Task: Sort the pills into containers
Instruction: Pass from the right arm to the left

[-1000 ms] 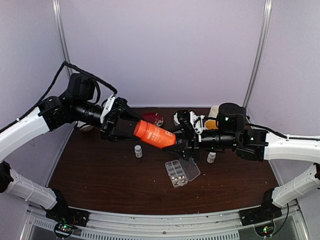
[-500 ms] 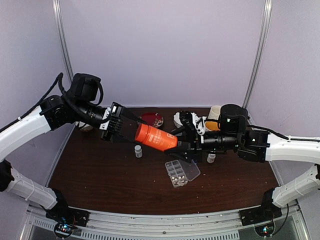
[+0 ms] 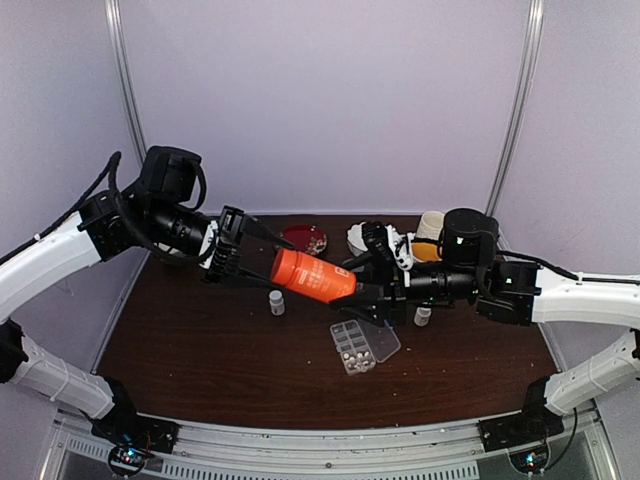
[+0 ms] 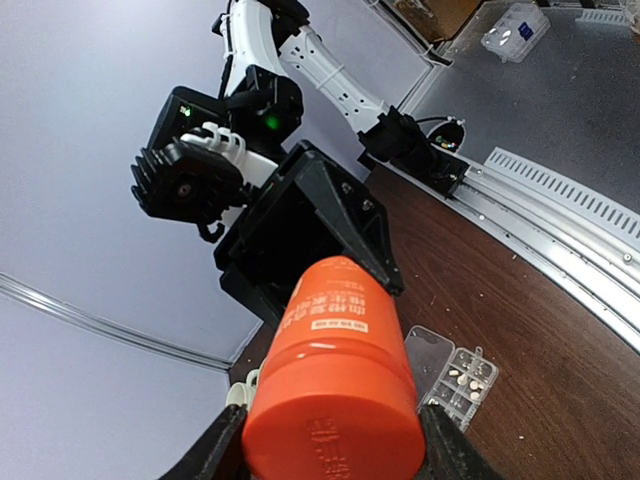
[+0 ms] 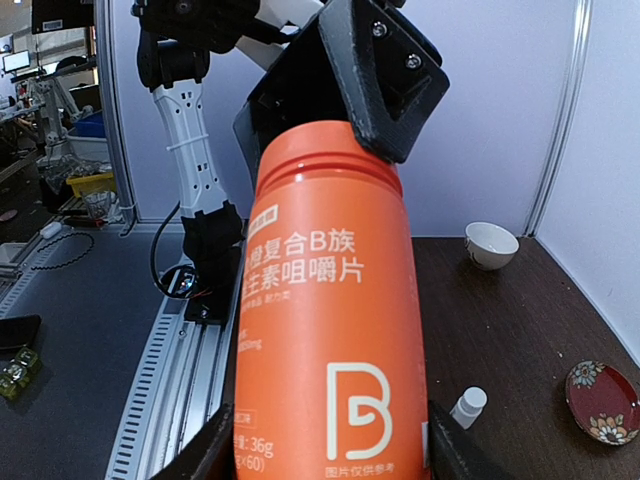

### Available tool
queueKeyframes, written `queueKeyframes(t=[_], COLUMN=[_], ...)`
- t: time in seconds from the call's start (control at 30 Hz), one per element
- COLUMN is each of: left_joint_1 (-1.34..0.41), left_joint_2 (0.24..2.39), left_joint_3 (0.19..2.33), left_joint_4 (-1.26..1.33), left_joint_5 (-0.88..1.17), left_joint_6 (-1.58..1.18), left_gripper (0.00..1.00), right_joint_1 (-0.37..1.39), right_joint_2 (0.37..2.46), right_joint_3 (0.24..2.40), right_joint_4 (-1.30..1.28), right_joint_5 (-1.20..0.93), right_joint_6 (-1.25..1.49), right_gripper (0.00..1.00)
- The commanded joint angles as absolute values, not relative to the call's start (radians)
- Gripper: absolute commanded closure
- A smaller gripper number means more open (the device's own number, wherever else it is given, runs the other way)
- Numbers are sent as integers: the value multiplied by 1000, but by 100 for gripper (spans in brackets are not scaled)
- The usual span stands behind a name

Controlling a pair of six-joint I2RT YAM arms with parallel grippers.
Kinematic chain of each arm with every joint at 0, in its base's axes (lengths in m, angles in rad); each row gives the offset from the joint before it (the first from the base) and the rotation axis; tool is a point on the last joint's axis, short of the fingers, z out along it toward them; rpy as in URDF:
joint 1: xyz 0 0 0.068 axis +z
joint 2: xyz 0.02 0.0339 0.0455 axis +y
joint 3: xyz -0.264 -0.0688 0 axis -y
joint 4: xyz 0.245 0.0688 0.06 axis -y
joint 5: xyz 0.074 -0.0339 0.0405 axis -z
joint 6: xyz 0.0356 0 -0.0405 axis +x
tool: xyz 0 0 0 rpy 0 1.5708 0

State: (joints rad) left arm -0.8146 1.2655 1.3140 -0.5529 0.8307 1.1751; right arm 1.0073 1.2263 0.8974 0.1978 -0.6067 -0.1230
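While the pills (image 3: 352,350) are lying in the compartments (image 4: 445,395) of the open clear box (image 3: 383,342) on the surface (image 3: 200,340), the orange bottle (image 3: 312,276) is hanging in the air beyond it — the left tool (image 3: 272,266) is gripping one end, the right tool (image 3: 352,285) the other.

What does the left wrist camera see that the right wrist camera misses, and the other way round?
Only the left wrist view shows the clear organizer box with pills in it. Only the right wrist view shows a white bowl, a red patterned dish and a small white bottle. Both show the orange bottle close up.
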Motion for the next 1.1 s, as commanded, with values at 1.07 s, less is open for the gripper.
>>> queueKeyframes(t=[1.07], left_joint_1=[-837], left_joint_2=[1256], left_joint_3=[1289], left_joint_4=[-488], left_joint_5=[763], left_joint_6=[1203], left_gripper=[100], right_joint_1=[998], right_joint_2=[1209], right_joint_3=[927], right_joint_4=[247], right_joint_5=[-742], right_joint_6=[-79], right_gripper=[100])
